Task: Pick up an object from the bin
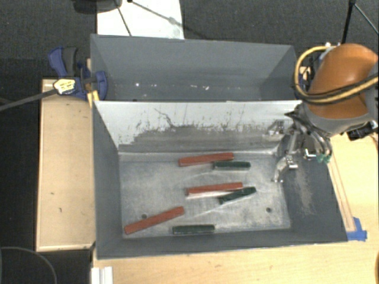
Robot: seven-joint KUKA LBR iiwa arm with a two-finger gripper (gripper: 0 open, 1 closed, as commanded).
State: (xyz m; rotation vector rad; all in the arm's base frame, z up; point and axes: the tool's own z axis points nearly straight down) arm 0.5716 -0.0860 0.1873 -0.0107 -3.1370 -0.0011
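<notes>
Reading from the right edge, where does the gripper stand? — Student

The gripper hangs below the arm's orange cover, low against the foot of the right sloping wall of the bin. Bare floor lies beneath it. Whether the claw is released or clenched cannot be told. — Tutor

Which pieces lie nearest? — Student

Six slim bars lie flat on the floor, all to the gripper's left. Nearest is the upper dark green bar, just below the right part of the upper red-brown bar. Just below, the middle dark green bar lies tilted, touching the middle red-brown bar. The gripper is over none of them. — Tutor

And the edges? — Student

The lower dark green bar lies close along the floor's front edge. The slanted red-brown bar points its low end toward the front left corner. Open floor runs under the back wall, down the left side beside the upper bars, and across the right strip between the bars and the gripper. — Tutor
</notes>
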